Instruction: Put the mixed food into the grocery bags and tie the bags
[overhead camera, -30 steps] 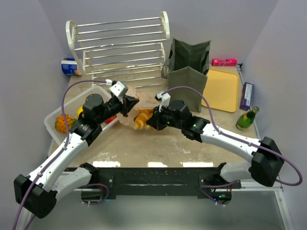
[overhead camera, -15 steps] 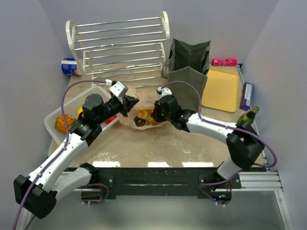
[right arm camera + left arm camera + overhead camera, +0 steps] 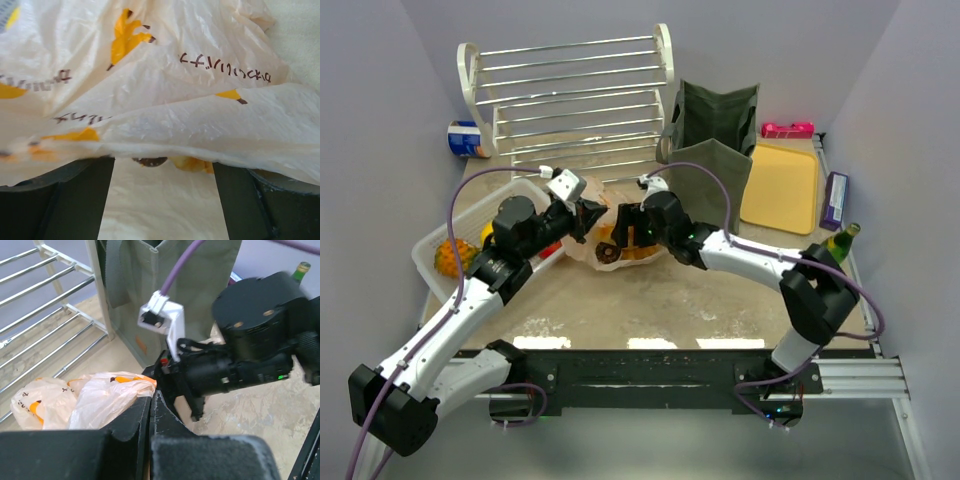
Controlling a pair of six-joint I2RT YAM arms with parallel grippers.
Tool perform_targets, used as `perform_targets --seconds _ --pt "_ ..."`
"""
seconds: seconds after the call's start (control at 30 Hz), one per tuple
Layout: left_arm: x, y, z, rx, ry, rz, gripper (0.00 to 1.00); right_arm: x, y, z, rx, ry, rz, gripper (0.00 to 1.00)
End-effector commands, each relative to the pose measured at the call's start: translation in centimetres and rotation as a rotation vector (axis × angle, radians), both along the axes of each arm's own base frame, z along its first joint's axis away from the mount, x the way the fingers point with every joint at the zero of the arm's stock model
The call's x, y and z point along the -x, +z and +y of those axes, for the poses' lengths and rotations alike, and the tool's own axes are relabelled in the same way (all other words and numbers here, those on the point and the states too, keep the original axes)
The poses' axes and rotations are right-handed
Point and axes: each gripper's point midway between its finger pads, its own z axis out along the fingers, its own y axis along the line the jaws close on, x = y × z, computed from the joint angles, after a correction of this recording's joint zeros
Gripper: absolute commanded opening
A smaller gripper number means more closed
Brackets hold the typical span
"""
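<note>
Centre of the top view: the peach plastic bag [image 3: 585,246] sits on the tabletop [image 3: 650,300] with both arms on it. The left pincer [image 3: 150,402] is clamped together on the bag's edge, while the right pincer [image 3: 161,169] is spread apart with the plastic draped over its 2 fingers [image 3: 55,200]. Farther back, upper right of centre, the olive tote [image 3: 712,175] stands upright.

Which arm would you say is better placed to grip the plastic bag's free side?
Probably right: the right gripper, open, straddles the plastic bag; the left gripper is shut on its edge.
</note>
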Motion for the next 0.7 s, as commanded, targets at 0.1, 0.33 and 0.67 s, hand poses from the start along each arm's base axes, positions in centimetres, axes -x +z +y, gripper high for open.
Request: perform_targets --seconds 0.1,0.33,0.67 --pt "-1.0 0.3 0.9 -0.007 0.067 -0.012 0.00 4.2 9.1 -2.2 -0.135 0.101 -0.138 0.86" --pt "-1.2 0.3 1.4 -0.013 0.099 -0.014 0.00 6.2 10.9 -8.3 -0.047 -0.030 -0.167 0.98" --pt "-1.4 0.1 1.4 -0.019 0.105 -0.009 0.00 3.8 4.4 -13.6 0.021 -0.211 -0.090 0.98"
